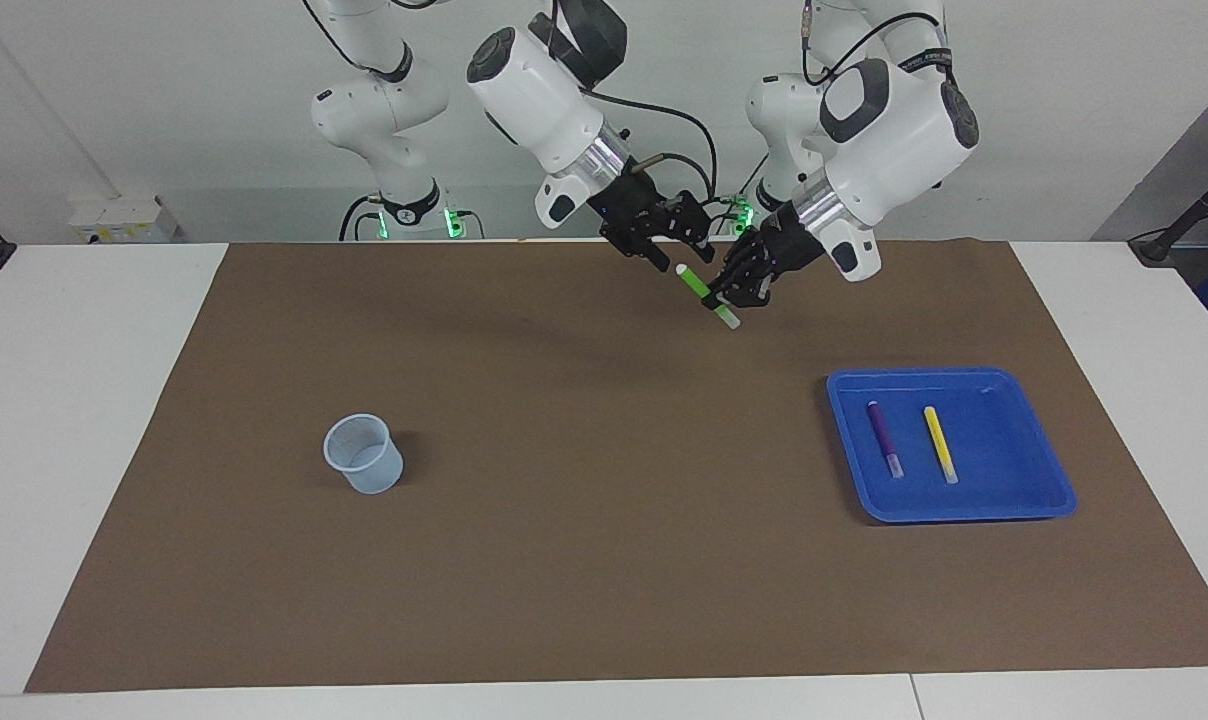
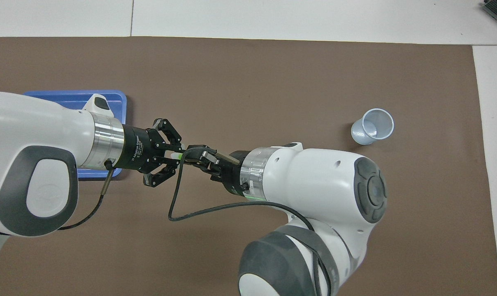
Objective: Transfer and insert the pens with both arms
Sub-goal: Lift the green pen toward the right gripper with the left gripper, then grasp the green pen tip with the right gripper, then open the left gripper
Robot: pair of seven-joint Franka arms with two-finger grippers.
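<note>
Green pen (image 1: 704, 295): light, stiff, slick. Pinched near the pale end by left gripper (image 1: 732, 294); right gripper (image 1: 677, 256) spread around the free tip, best gripped mid-barrel.

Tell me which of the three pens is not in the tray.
The green pen: the left gripper holds it in the air, while the purple pen and yellow pen lie in the blue tray.
</note>
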